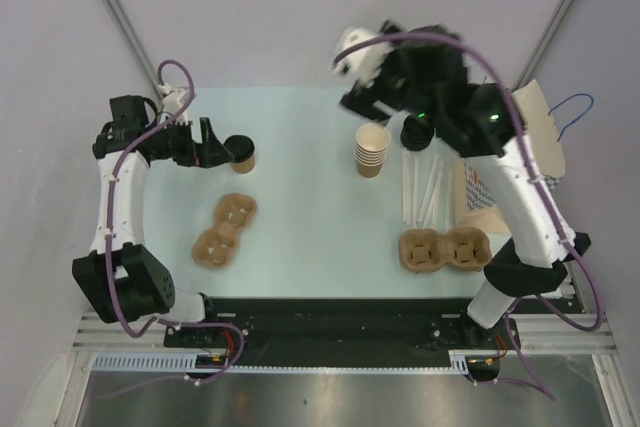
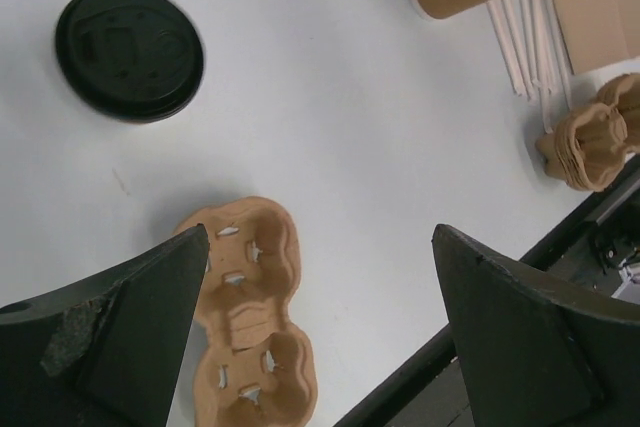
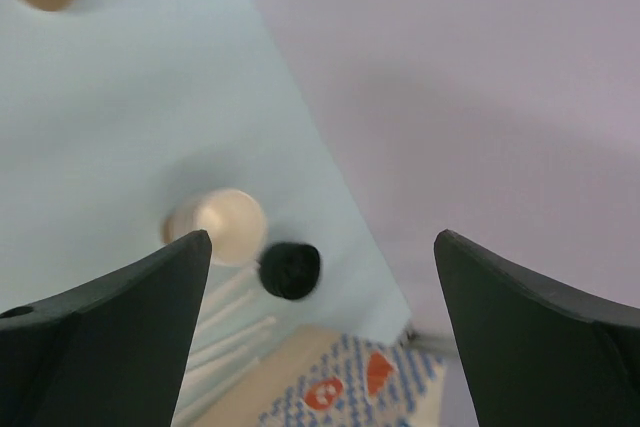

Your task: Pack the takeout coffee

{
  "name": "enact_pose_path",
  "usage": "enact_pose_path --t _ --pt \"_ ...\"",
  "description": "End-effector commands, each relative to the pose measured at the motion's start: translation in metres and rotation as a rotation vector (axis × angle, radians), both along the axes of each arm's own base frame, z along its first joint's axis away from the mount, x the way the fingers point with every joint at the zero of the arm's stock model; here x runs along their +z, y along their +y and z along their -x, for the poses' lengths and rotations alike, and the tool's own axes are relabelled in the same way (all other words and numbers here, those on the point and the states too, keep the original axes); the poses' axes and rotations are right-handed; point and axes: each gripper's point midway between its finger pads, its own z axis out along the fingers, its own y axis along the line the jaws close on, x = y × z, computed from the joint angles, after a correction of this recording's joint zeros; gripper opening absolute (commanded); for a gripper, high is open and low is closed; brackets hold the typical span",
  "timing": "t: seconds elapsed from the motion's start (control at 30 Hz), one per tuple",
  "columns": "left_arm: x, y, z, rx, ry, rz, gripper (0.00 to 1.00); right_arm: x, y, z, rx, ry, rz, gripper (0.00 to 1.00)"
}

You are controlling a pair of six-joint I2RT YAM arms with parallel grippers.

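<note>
The takeout coffee (image 1: 240, 154), a tan paper cup with a black lid, stands upright on the table at the back left. In the left wrist view its lid (image 2: 128, 52) lies at the upper left, outside the fingers. My left gripper (image 1: 212, 144) hangs open just left of the cup, with nothing between its fingers (image 2: 320, 247). A two-cup pulp carrier (image 1: 225, 229) lies in front of the cup and shows below the left fingers (image 2: 250, 317). My right gripper (image 1: 368, 107) is raised and open and empty (image 3: 320, 247), behind the stack of lidless cups.
A stack of lidless tan cups (image 1: 372, 150) stands at centre right, with a separate black lid (image 1: 415, 133) beside it. White straws (image 1: 425, 192) lie in a row. Stacked pulp carriers (image 1: 445, 250) sit front right. A paper bag (image 1: 540, 137) and patterned paper (image 1: 480, 187) lie far right.
</note>
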Motion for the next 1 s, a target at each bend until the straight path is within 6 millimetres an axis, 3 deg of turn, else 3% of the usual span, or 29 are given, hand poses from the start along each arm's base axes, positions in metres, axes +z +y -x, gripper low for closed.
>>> enact_pose_path --t 0.0,0.03,0.07,0.1,0.13,0.17,0.23,0.27,0.33,0.37,0.4,0.47,0.5,0.57,0.6,0.73,0.97 --pt "0.019 -0.019 0.001 -0.055 -0.102 -0.026 1.00 0.068 -0.113 0.008 -0.200 -0.094 -0.177 1.00" --pt "0.022 -0.023 0.000 -0.068 -0.110 -0.005 1.00 0.077 -0.143 0.003 -0.240 -0.123 -0.195 1.00" --pt "0.023 -0.025 0.000 -0.064 -0.101 0.017 1.00 0.093 -0.171 0.017 -0.267 -0.180 -0.211 1.00" --pt "0.026 -0.027 0.000 -0.066 -0.101 0.035 0.99 0.084 -0.186 0.014 -0.290 -0.169 -0.196 1.00" --pt "0.027 -0.029 -0.001 -0.063 -0.092 0.057 1.00 0.090 -0.217 0.012 -0.327 -0.207 -0.205 1.00" --pt "0.030 -0.032 0.000 -0.072 -0.092 0.079 0.99 0.097 -0.233 0.026 -0.339 -0.252 -0.188 1.00" --pt "0.032 -0.035 0.000 -0.069 -0.092 0.102 1.00 0.081 -0.256 0.021 -0.352 -0.235 -0.151 1.00" --pt "0.033 -0.035 -0.001 -0.067 -0.094 0.107 1.00 0.079 -0.290 0.023 -0.442 -0.245 -0.133 1.00" --pt "0.033 -0.036 -0.001 -0.062 -0.099 0.112 0.99 0.068 -0.312 0.019 -0.430 -0.211 -0.144 1.00" --pt "0.034 -0.036 0.000 -0.062 -0.103 0.114 1.00 0.065 -0.349 0.023 -0.522 -0.206 -0.143 1.00" --pt "0.033 -0.036 0.001 -0.062 -0.103 0.116 0.99 0.056 -0.358 0.013 -0.482 -0.172 -0.169 1.00" --pt "0.031 -0.036 0.002 -0.059 -0.101 0.116 0.99 0.043 -0.381 0.012 -0.498 -0.123 -0.166 1.00" --pt "0.031 -0.037 0.002 -0.064 -0.100 0.119 1.00 0.024 -0.397 -0.004 -0.484 -0.073 -0.132 1.00" --pt "0.029 -0.036 0.001 -0.063 -0.095 0.115 1.00 0.007 -0.403 -0.009 -0.468 -0.007 -0.101 0.99" --pt "0.029 -0.036 0.001 -0.066 -0.093 0.116 1.00 -0.009 -0.409 -0.021 -0.451 0.040 -0.103 1.00" --pt "0.026 -0.036 0.000 -0.066 -0.085 0.125 0.99 -0.042 -0.412 -0.041 -0.368 0.119 -0.028 1.00" --pt "0.019 -0.037 -0.003 -0.061 -0.070 0.145 1.00 -0.089 -0.396 -0.082 -0.193 0.134 0.123 1.00"
